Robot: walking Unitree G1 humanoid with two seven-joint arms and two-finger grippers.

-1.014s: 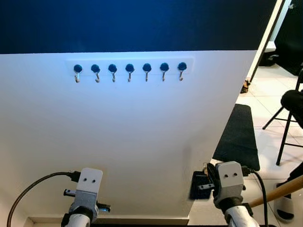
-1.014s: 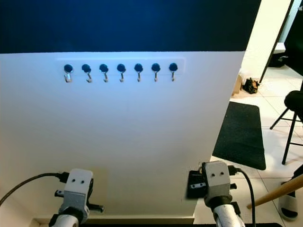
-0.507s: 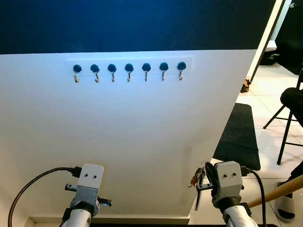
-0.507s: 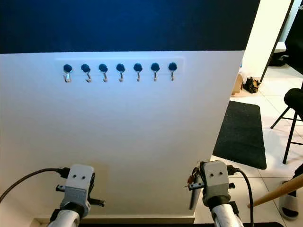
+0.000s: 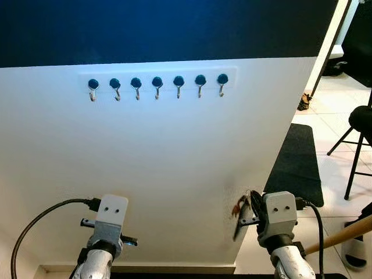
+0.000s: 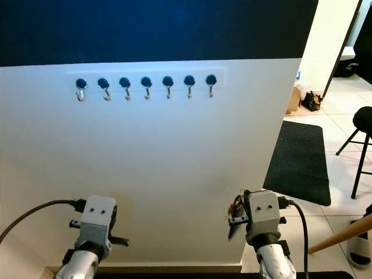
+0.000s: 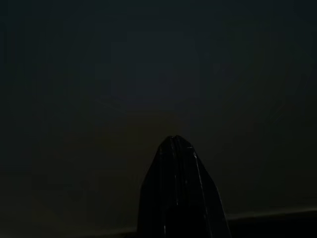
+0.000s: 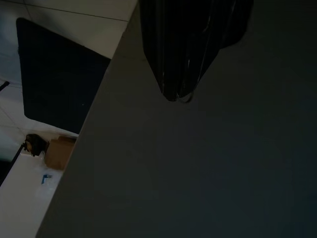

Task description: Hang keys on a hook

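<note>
A white rack (image 5: 157, 77) with several blue-knobbed metal hooks (image 5: 178, 85) is fixed high on the white wall, below a dark blue band. My right gripper (image 5: 243, 218) is low at the wall's right edge, far below the rack, and is shut on a small bunch of keys (image 5: 239, 204). In the right wrist view its black fingers (image 8: 178, 54) are pressed together against the wall, with a thin ring at their tip. My left gripper (image 7: 174, 148) hangs low on the left, close to the wall, with its fingers shut together.
To the right of the wall's edge lies a black mat (image 5: 299, 165) on pale tiles. A black stool (image 5: 360, 136) stands beyond it. A wooden stick (image 5: 343, 233) and a slipper (image 5: 356, 256) are at the lower right. A black cable (image 5: 40, 224) loops from my left wrist.
My right gripper has risen a little, and the keys now show beside it. The left arm barely moved. The camera shifted slightly.
</note>
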